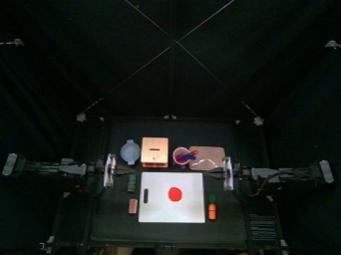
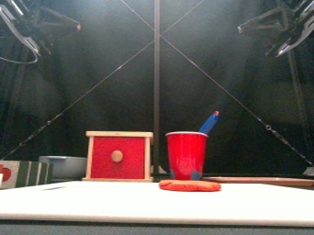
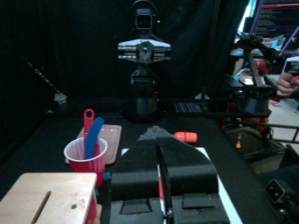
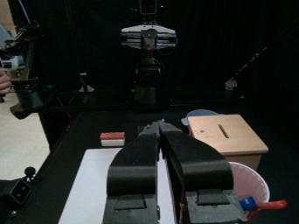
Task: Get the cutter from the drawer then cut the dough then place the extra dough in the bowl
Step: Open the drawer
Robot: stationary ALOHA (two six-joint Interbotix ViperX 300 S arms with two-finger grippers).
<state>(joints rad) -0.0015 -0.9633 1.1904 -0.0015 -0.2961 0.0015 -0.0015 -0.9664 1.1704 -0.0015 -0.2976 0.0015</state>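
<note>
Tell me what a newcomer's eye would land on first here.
The red dough lies on the white board at the table's middle. Behind the board stand the wooden box, its red drawer closed, and to the box's right the red cup with a blue knife sticking out. The left gripper and the right gripper hang at the board's two sides, jaws shut and empty.

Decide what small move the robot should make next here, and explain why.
Probably open the left gripper and bring it to the red drawer front of the wooden box. The drawer looks closed, no cutter is in sight, and the dough lies whole on the white board. Left and right gripper sit at the table's sides, jaws shut, empty.
</note>
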